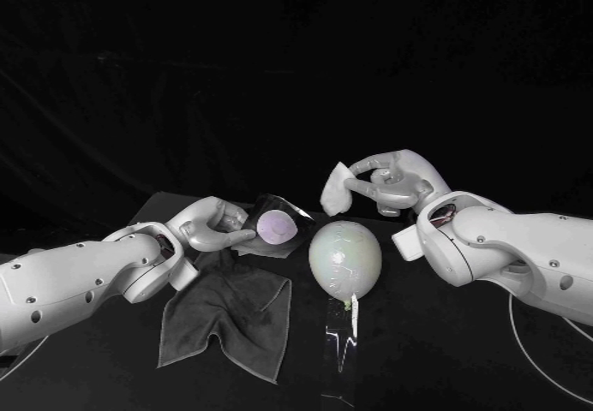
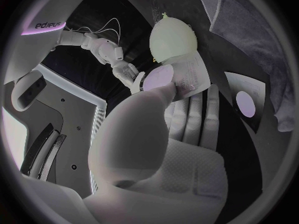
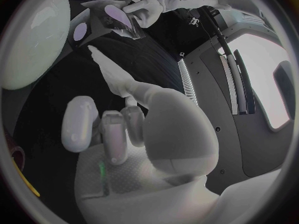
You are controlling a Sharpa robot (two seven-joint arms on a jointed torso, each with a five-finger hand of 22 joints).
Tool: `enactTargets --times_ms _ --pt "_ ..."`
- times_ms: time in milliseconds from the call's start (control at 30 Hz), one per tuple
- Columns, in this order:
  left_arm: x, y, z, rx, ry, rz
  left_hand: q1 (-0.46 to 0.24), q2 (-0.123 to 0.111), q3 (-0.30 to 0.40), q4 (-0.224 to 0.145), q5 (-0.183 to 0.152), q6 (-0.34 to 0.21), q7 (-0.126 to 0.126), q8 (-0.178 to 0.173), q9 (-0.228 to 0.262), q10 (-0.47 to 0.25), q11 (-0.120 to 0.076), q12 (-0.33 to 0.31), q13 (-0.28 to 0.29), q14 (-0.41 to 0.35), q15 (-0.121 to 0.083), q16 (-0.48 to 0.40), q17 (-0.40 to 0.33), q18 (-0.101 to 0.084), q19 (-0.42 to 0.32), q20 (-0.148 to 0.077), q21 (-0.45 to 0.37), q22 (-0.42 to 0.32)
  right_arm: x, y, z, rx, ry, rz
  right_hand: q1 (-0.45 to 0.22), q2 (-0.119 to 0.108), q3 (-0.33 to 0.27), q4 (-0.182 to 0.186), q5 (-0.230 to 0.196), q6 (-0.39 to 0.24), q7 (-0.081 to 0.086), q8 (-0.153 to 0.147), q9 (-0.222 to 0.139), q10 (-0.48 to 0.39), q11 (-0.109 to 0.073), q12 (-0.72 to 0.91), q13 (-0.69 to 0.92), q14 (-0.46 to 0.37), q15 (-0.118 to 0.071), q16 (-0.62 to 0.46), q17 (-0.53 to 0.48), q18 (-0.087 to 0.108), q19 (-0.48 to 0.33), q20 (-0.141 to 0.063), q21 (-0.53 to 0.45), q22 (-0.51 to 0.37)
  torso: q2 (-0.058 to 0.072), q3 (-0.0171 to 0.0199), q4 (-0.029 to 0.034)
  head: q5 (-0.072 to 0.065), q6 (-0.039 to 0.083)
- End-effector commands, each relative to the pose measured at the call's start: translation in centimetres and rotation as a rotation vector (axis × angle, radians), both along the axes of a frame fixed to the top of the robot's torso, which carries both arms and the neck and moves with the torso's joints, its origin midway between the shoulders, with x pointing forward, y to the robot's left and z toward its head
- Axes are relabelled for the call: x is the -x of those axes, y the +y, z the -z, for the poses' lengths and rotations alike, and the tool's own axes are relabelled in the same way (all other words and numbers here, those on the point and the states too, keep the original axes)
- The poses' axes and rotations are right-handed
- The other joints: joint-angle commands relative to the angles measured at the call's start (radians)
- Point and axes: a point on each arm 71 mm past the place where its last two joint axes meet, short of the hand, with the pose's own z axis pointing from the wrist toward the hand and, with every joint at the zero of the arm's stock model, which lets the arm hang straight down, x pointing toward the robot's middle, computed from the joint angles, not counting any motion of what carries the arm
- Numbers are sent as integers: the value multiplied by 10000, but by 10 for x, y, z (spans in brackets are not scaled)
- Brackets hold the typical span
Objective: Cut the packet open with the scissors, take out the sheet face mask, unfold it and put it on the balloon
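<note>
At the middle of the black table [image 1: 433, 368], the balloon [image 1: 344, 257] stood bare. The left hand [image 1: 212, 227], at its ten o'clock, gripped the packet [image 1: 274, 224]. The right hand [image 1: 393, 184], at one o'clock, pinched a pale folded piece, probably the sheet face mask [image 1: 336, 190]. If so, the cutting and taking out looked done. Unfolding the mask and laying it on the balloon were left.
</note>
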Motion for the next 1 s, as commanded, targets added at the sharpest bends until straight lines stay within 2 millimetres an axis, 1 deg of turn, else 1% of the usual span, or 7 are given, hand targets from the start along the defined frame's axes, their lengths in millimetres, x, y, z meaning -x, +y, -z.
enactTargets --times_ms 33,167,233,433,633,833,1000 --pt "5 7 1 325 295 575 25 98 50 -38 63 -39 -6 218 802 -34 -9 -56 -14 -91 1 35 14 34 -80 6 67 18 -1 -2 -1 -216 27 -27 -26 47 56 6 68 68 13 23 1096 11 -6 64 867 843 -83 29 1714 12 -5 10 28 1693 15 -1 -18 241 -108" --pt "10 19 2 173 395 537 31 98 56 -47 64 -43 -9 219 809 -37 -10 -56 -14 -96 1 36 16 34 -87 5 80 27 -1 -3 -1 -215 100 -21 -24 51 63 1 68 66 14 26 1097 9 -6 58 862 844 -84 29 1715 13 -5 10 28 1693 25 14 4 328 -233" --pt "13 26 3 -67 365 548 32 96 57 -51 63 -44 -10 219 812 -39 -10 -57 -14 -99 1 36 16 34 -91 4 85 31 -1 -4 0 -204 149 -39 -24 51 63 1 68 66 14 26 1097 9 -6 58 862 844 -84 29 1715 13 -5 10 28 1693 19 17 -8 427 -331" --pt "24 47 10 -1800 -24 806 23 73 55 -59 63 -28 -21 235 836 -25 -18 -46 -8 -89 -4 52 26 33 -113 2 120 55 0 -3 1 -9 162 -172 -25 51 66 -3 68 65 14 28 1099 7 -6 54 859 848 -84 35 1736 11 -2 9 37 1696 9 14 -22 651 -569" --pt "31 63 17 -3053 -358 800 16 57 60 -58 64 -15 -33 246 856 -11 -28 -39 -4 -74 -13 70 36 34 -130 0 153 77 2 -1 2 150 161 -386 -26 44 67 -11 68 63 14 32 1100 9 -6 55 860 851 -84 38 1749 8 5 9 52 1700 14 11 24 651 -662" --pt "37 72 21 -4095 -1021 857 42 -14 79 -94 67 -3 -29 244 874 -6 -36 -39 -3 -70 -30 88 48 39 -163 -12 213 118 3 1 3 230 170 -486 -26 44 67 -11 68 63 14 32 1100 9 -6 55 860 851 -84 38 1749 8 5 9 52 1700 31 6 -1 694 -694" --pt "42 75 26 -4709 -1397 972 21 -190 89 -85 68 10 -11 226 875 -22 -30 -46 -7 -91 -28 99 57 27 -244 -6 272 162 3 2 3 259 180 -509 -26 44 67 -11 68 63 14 32 1100 9 -6 55 860 851 -84 38 1749 8 5 9 52 1700 27 10 2 646 -719"
